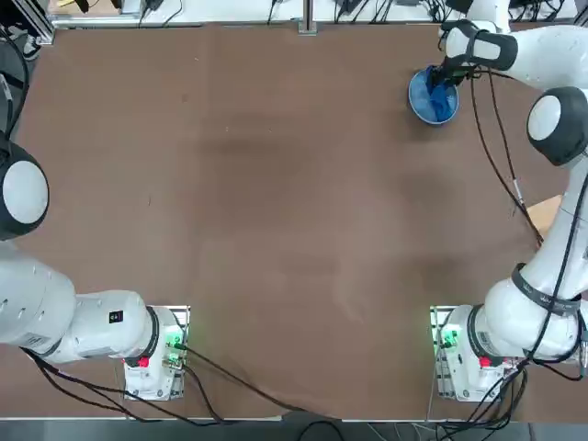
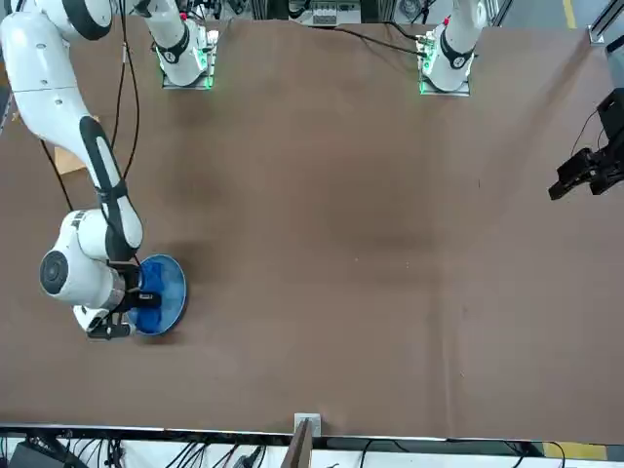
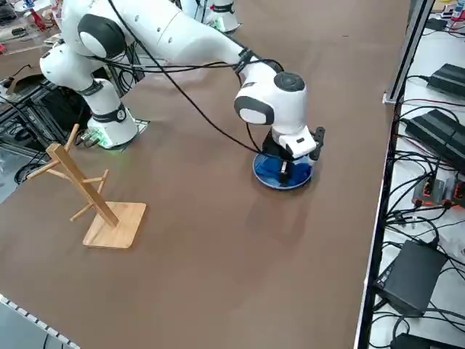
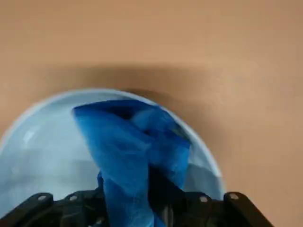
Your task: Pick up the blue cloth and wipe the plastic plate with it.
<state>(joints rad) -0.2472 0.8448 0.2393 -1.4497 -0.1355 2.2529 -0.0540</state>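
Observation:
The light blue plastic plate (image 1: 419, 96) (image 2: 173, 284) (image 3: 265, 175) (image 4: 42, 151) lies near the far right corner of the brown table. My right gripper (image 1: 444, 81) (image 2: 139, 297) (image 3: 288, 166) (image 4: 137, 208) hangs right over it, shut on the blue cloth (image 1: 441, 99) (image 2: 147, 295) (image 3: 279, 167) (image 4: 130, 151). In the wrist view the deep blue fabric hangs from between the fingers and spreads over the plate's inside, reaching its rim. The fingertips are visible against the cloth.
A wooden rack (image 3: 83, 190) with pegs stands on the table at the robot's right edge, well away from the plate. Cables and power bricks (image 3: 414, 273) lie beyond the table's far edge. A metal post (image 2: 304, 429) stands at the far edge's middle.

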